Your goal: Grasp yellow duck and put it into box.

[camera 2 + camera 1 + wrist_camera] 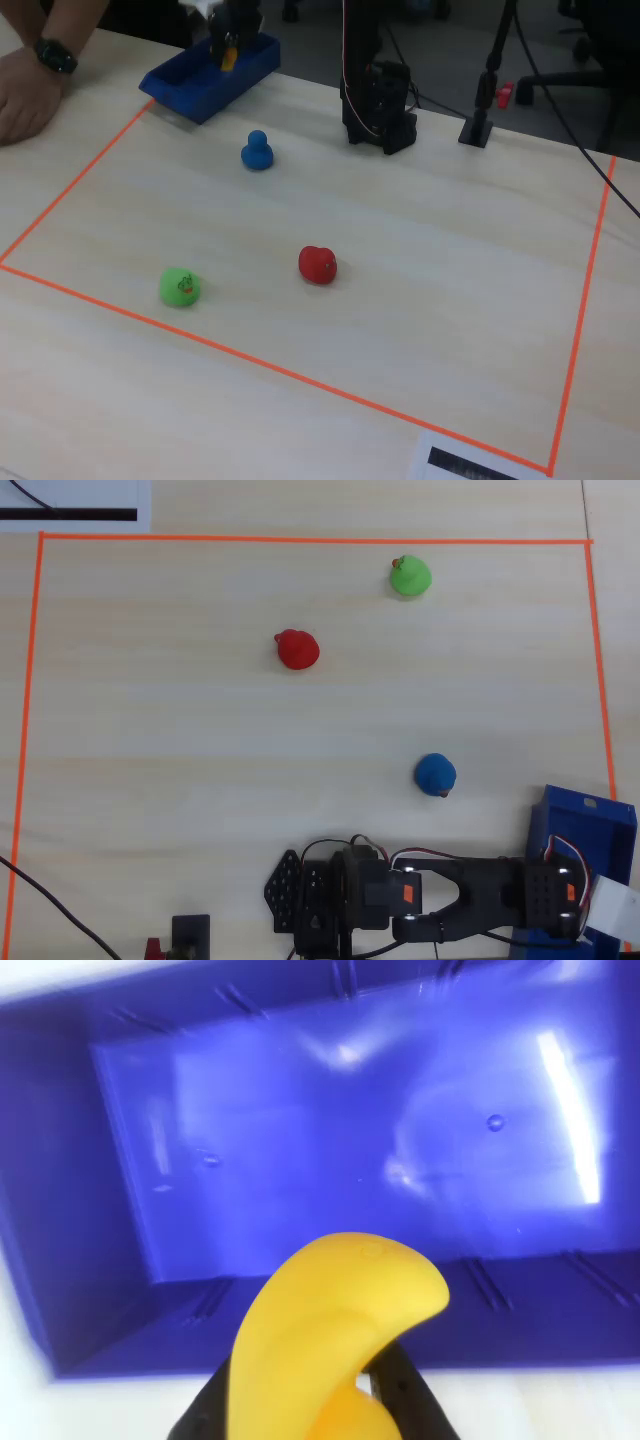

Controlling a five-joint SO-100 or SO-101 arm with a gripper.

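Observation:
My gripper [312, 1405] is shut on the yellow duck [335, 1330], with black fingers [205, 1415] on both sides of it. I hold the duck above the open inside of the deep-blue box [300, 1140], near its front wall. In the fixed view the gripper [232, 48] hangs over the box [190, 90] at the far left, and the duck [229, 60] shows as a small yellow spot under it. In the overhead view the arm [470, 895] reaches right over the box [585, 820], and the duck is hidden.
A blue duck [435, 773] stands left of the box, a red duck [297, 649] mid-table and a green duck [410, 576] at the far side. Orange tape [300, 538] frames the work area. A person's hand [25, 95] rests near the box.

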